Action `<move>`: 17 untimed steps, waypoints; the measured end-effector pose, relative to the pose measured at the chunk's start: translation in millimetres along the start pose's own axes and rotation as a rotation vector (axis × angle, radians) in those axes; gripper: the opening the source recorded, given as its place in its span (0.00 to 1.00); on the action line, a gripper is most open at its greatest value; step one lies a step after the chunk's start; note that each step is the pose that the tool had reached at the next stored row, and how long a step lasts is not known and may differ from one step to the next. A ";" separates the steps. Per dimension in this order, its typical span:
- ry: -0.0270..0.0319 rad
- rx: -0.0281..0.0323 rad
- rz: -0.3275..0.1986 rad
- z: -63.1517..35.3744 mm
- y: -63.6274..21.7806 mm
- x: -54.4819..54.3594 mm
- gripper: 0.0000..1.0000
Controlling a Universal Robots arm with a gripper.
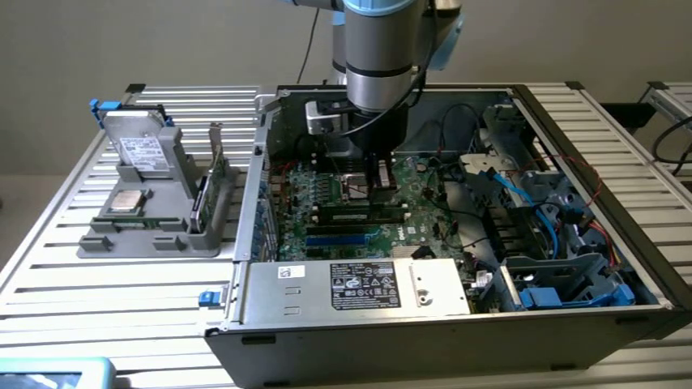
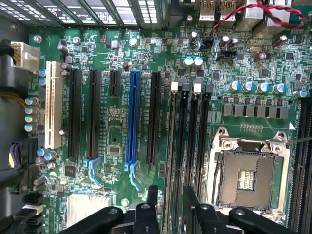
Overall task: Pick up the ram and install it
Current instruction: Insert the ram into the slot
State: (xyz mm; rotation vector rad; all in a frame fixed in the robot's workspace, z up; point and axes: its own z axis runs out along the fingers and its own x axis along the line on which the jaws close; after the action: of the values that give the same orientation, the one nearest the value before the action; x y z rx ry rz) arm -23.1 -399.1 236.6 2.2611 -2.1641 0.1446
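Observation:
The ram [image 1: 357,215] stands on edge in a black memory slot of the motherboard [image 1: 324,190] inside the open computer case. In the wrist view the ram [image 2: 171,146] is a thin strip seen edge-on, lying in the outermost slot, one of the white-clipped ones. My gripper [image 1: 373,186] hangs straight down over the far end of that slot. In the wrist view, the gripper [image 2: 171,197] has its black fingertips [image 2: 152,197] apart on either side of the stick, with a gap to it on both sides. The gripper is open and holds nothing.
An empty processor socket [image 2: 248,170] lies next to the memory slots, and a blue expansion slot [image 2: 134,117] on the other side. Outside the case, a grey holder [image 1: 108,239] carries a drive [image 1: 141,150], a processor chip [image 1: 128,200] and a green card [image 1: 216,182]. Cables [image 1: 519,194] crowd the case's right.

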 end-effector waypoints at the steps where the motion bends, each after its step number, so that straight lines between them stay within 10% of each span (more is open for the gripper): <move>1: 0.0000 -0.0007 0.000 -2.6 -1.4 0.3 0.35; 5: -0.0004 -0.0076 0.000 -10.6 -8.7 1.2 0.35; 10: -0.0017 -0.0375 -0.003 -12.1 -15.3 1.8 0.35; 17: -0.0018 -0.0376 -0.003 -12.2 -15.4 1.8 0.35</move>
State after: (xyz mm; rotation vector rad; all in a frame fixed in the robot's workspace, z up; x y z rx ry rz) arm -8.4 -399.4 249.7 2.2448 -2.1460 0.1011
